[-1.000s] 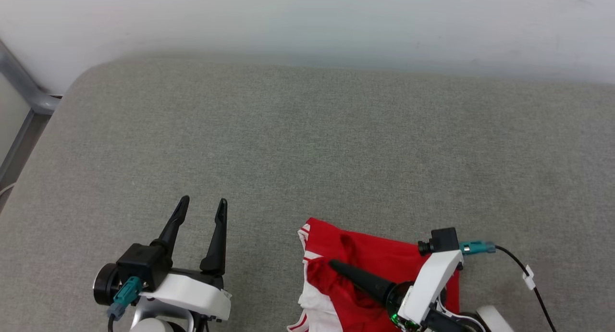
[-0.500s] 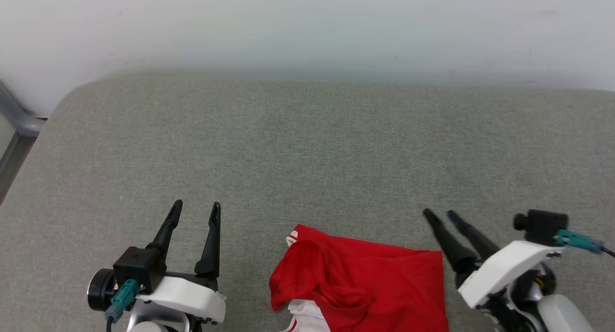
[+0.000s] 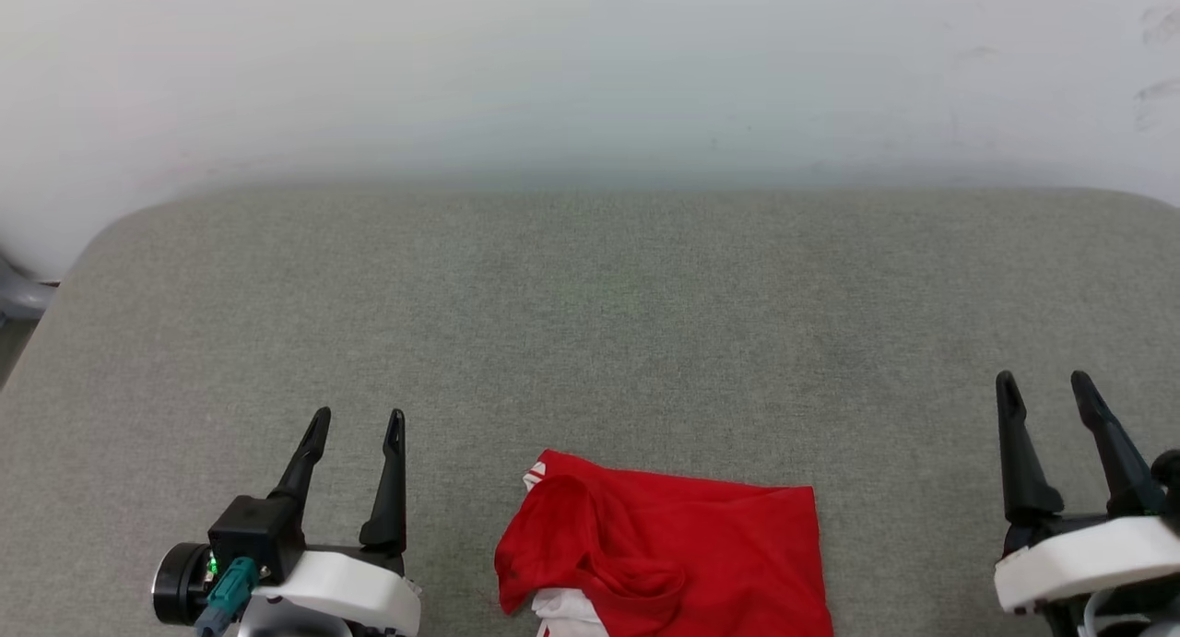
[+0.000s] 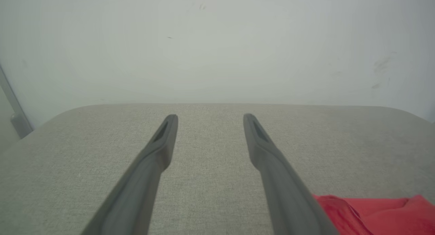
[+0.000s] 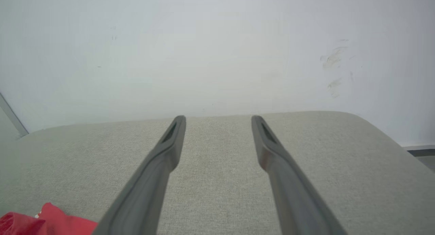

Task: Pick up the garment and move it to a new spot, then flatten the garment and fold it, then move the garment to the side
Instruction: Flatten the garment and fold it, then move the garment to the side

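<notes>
Left tool (image 3: 359, 416): jaws spread, nothing between them, sitting at 7 o'clock in the head view. Right tool (image 3: 1044, 379): same, spread and empty, at 4 o'clock. Both point toward 12. Neither touches cloth.

Garment (image 3: 682, 554): red jersey lying at 6 o'clock on the near edge of the worktop (image 3: 590, 324), between the two tools and closer to the left one. It is roughly folded, with the left part bunched and a white bit poking out underneath.
- Left wrist view: it shows at 4 o'clock (image 4: 373, 214), beside the tool (image 4: 209, 116).
- Right wrist view: it shows at 8 o'clock (image 5: 51, 218), beside the tool (image 5: 218, 117).

Surface: grey woven fabric cover, rounded far corners.

Room: plain white wall (image 3: 590, 65) right behind at 12, with scuff marks (image 5: 334, 68) and a grey metal post (image 4: 15, 121) at 9 o'clock.

Count: 2 tools, 1 garment.
</notes>
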{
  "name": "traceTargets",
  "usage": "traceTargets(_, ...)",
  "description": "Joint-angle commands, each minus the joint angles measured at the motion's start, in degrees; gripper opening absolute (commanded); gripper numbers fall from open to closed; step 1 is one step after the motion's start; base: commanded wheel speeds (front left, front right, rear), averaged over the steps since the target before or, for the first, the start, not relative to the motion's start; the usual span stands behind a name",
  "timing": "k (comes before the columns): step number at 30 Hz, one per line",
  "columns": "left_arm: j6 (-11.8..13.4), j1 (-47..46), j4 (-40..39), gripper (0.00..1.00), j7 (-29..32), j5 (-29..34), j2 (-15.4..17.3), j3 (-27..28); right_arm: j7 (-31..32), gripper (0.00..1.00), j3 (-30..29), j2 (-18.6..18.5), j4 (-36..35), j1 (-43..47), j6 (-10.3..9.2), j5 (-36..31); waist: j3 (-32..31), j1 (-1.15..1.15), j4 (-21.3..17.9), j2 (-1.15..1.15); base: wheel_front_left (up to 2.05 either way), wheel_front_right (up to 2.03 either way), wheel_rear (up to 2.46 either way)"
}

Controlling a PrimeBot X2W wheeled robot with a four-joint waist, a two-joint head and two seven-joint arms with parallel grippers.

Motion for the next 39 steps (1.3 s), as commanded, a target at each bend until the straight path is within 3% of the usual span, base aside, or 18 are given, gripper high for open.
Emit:
traceTargets(1, 0.3, 0.9, -0.1, 1.00, -0.3, 0.6, 0.0, 0.1, -0.7, 1.00, 0.4, 0.7, -2.0, 1.8, -0.03, -1.8, -0.6, 0.00, -0.2, 0.00, 0.00, 0.00, 0.00)
traceTargets(11, 1.1, 4.0, -0.2, 1.00, -0.3, 1.6, 0.2, 1.0, 2.3, 1.00, 2.3, 3.0, -9.8, 10.3, -0.03, -5.7, -2.7, 0.00, -0.6, 0.00, 0.00, 0.00, 0.00)
traceTargets(25, 0.9, 4.0, 0.3, 1.00, -0.3, 1.3, -0.3, 1.6, 7.4, 1.00, 1.8, 3.6, -12.4, 11.3, -0.03, -5.7, -3.1, 0.00, -0.7, 0.00, 0.00, 0.00, 0.00)
traceTargets(29, 0.8, 3.2, 0.0, 1.00, -0.3, 1.1, -0.3, 2.0, 11.0, 1.00, -0.5, 3.7, -11.7, 12.3, -0.03, -3.6, -2.6, 0.00, 0.0, 0.00, 0.00, 0.00, 0.00)
traceTargets(39, 0.1, 0.5, -1.5, 1.00, -0.3, 1.3, -0.9, 2.7, 28.3, 1.00, -2.8, 1.4, -5.0, 13.1, -0.03, 10.2, 1.8, 0.00, 2.3, 0.00, 0.00, 0.00, 0.00)
